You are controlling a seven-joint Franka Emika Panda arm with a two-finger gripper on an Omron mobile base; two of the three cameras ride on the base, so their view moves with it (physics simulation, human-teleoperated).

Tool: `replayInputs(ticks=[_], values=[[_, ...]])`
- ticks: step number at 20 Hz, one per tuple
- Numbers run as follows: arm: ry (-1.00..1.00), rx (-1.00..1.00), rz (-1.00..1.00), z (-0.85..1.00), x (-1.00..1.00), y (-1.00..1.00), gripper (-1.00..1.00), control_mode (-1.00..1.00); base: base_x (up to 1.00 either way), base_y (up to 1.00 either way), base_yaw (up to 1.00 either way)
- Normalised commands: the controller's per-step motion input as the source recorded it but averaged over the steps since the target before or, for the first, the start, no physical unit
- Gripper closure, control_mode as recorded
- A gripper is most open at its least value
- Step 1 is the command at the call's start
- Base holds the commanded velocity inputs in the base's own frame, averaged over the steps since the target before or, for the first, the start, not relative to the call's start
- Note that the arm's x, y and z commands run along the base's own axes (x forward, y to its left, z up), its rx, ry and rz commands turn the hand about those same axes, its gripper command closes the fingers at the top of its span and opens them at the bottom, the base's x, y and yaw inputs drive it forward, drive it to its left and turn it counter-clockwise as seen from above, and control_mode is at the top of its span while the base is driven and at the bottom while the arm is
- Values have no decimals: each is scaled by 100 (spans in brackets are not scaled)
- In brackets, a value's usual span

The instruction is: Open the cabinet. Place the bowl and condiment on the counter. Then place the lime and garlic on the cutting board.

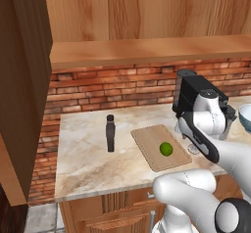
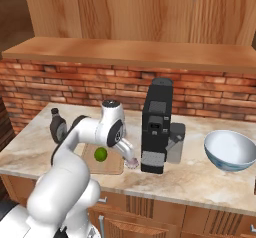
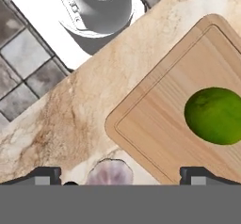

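Low over the front part of the beige marble surface (image 1: 88,153), the claw (image 3: 120,173) hangs with its jaws spread wide and nothing in them, its tips (image 3: 44,175) standing either side of the pinkish-white garlic (image 3: 109,172), which sits on the stone just off the cutting board (image 3: 160,129). On that board rests the lime (image 3: 215,116), and the dark condiment bottle (image 1: 110,133) stands upright on the surface well to the board's left. Right of the board stands the black coffee machine (image 2: 157,124), farther right the blue-patterned bowl (image 2: 230,149), with the brown cabinet (image 1: 22,80) door swung open at the far left.
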Motion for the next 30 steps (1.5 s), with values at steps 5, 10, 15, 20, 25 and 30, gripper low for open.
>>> replayInputs(ticks=[5,10,15,20,25,30], values=[[0,3,-14,0,0,-22,-100,-100,0,0,0],[0,2,-16,-5,10,-9,-100,-100,0,0,0],[0,0,-15,-11,21,0,-100,-100,0,0,0],[0,0,-9,-14,15,-5,-100,-100,0,0,0],[0,0,-5,-20,2,-11,-100,-100,0,0,0],[0,0,-3,-20,0,-3,-100,-100,0,0,0]])
